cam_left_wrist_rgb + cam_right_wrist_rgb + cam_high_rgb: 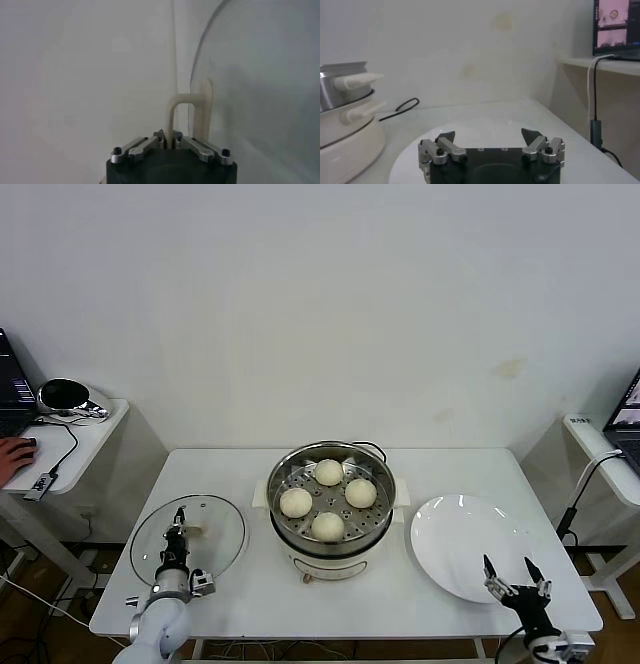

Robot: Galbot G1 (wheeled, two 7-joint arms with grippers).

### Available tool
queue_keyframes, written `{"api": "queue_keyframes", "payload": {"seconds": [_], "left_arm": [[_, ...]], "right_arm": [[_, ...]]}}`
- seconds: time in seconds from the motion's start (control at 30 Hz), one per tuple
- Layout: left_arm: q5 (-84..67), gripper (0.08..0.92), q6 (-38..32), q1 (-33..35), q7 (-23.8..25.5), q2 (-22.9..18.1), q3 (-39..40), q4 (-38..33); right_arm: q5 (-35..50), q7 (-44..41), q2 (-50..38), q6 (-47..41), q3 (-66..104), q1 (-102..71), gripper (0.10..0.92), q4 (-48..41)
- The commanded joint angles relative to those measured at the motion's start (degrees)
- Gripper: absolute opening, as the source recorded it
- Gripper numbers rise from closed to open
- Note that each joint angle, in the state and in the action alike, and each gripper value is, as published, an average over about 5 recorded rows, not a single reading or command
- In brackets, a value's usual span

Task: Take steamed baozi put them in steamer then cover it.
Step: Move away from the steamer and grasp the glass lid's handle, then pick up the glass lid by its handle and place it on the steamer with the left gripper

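At about 8 o'clock on the table (pixel 230 594) I see one glass lid (pixel 215 529), lying flat. My left gripper (pixel 179 518) is over it, fingers pinched on the cream lid handle (pixel 186 112). In the centre stands one steamer (pixel 332 502) — four steamed baozi (pixel 329 472) sit on its tray, at 12, 3, 6 and 9 o'clock. At 4 o'clock lies one white plate (pixel 465 539); my right gripper (pixel 513 577) waits at its near edge, spread wide, holding nothing.
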Motion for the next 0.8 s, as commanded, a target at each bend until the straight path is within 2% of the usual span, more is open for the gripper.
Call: {"api": "queue_keyframes", "payload": {"seconds": [0.03,0.23,0.53,0.67,0.8], "left_arm": [[-1.7,0.143,13.7,4.5,5.2,3.0,2.4,-16.9],[3.8,0.143,22.0,4.9,13.8,2.3,3.0,-28.5],[11.5,0.143,26.8,2.9,26.0,-4.5,1.9,-39.8],[14.8,0.143,26.8,1.4,29.6,-7.9,3.7,-41.6],[16.8,0.143,26.7,-1.4,31.6,-10.9,6.6,-40.2]], "right_arm": [[0.1,0.0,0.0,-0.1,-0.3,0.4,0.823,0.1],[0.1,0.0,-0.3,-0.1,-0.7,0.9,0.823,0.5],[-1.2,0.0,-0.2,-0.9,-0.6,1.9,0.823,0.9],[-1.3,0.1,-0.1,-1.1,-0.4,2.2,0.823,0.9],[-1.8,0.3,0.3,-1.5,-0.1,2.3,0.823,0.9]]}}
